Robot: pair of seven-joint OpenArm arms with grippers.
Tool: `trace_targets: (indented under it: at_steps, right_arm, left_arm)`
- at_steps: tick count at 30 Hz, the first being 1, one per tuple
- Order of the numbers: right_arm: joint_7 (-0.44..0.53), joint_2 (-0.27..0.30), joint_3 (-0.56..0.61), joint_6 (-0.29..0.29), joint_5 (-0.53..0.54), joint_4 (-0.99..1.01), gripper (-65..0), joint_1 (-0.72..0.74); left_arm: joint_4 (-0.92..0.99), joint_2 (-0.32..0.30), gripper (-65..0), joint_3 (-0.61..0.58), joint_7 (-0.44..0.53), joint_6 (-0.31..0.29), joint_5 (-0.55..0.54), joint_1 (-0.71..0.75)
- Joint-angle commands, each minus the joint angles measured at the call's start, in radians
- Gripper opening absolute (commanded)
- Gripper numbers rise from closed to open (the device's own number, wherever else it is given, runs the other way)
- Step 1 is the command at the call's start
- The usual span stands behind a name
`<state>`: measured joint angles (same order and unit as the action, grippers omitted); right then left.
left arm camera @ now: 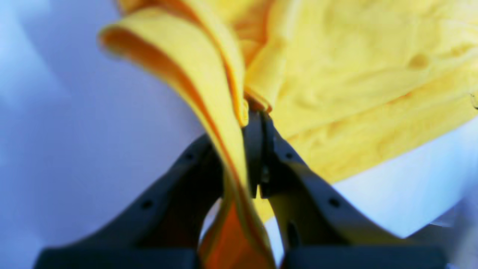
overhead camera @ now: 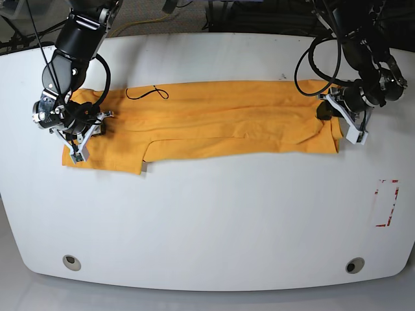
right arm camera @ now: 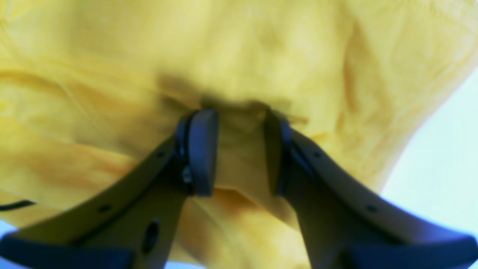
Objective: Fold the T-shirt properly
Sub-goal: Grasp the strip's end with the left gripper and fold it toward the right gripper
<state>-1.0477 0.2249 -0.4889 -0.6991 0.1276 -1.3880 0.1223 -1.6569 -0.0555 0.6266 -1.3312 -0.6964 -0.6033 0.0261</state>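
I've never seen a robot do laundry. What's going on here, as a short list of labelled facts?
Item: T-shirt, orange-yellow, lying in a long band across the white table
Left gripper: shut on a fold of cloth at the shirt's end on the right of the base view
Right gripper: fingers apart with cloth between them, at the shirt's other end
Folding progress: folded lengthwise, with an uneven flap near the right gripper
Marking: red tape outline on the table, away from the shirt
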Motion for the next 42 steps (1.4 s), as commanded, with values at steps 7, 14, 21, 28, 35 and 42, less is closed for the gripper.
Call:
trace_targets:
  at_steps: [7, 14, 21, 28, 35, 42]
  right_arm:
    - [0.005, 0.014, -0.001, 0.001, -0.001, -0.018, -44.7, 0.014]
    - [0.005, 0.014, -0.001, 0.001, -0.001, -0.018, -44.7, 0.012]
    - [0.005, 0.012, -0.001, 0.001, -0.001, -0.018, -44.7, 0.012]
    - [0.005, 0.012, -0.001, 0.001, -0.001, -0.018, -44.7, 0.012]
    - [0.005, 0.0, -0.001, 0.001, -0.001, -0.018, -44.7, 0.014]
    - [0.005, -0.006, -0.001, 0.001, -0.001, -0.018, -44.7, 0.014]
  left_arm:
    - [-0.249, 0.001, -63.7, -0.284, 0.017, -0.002, -0.02, 0.011]
    - [-0.256, 0.084, -63.5, -0.448, 0.019, -0.002, -0.017, -0.051]
    - [-0.188, 0.162, -63.3, -0.543, 0.019, 0.051, 0.033, -0.124]
    - [-0.064, 0.204, -57.1, -0.618, 0.019, 0.053, 0.107, -0.176]
    - [-0.019, 0.213, -53.9, -0.687, 0.015, 0.053, 0.107, -0.199]
    - [-0.027, 0.213, -31.3, -0.785, 0.012, 0.057, 0.11, -0.197]
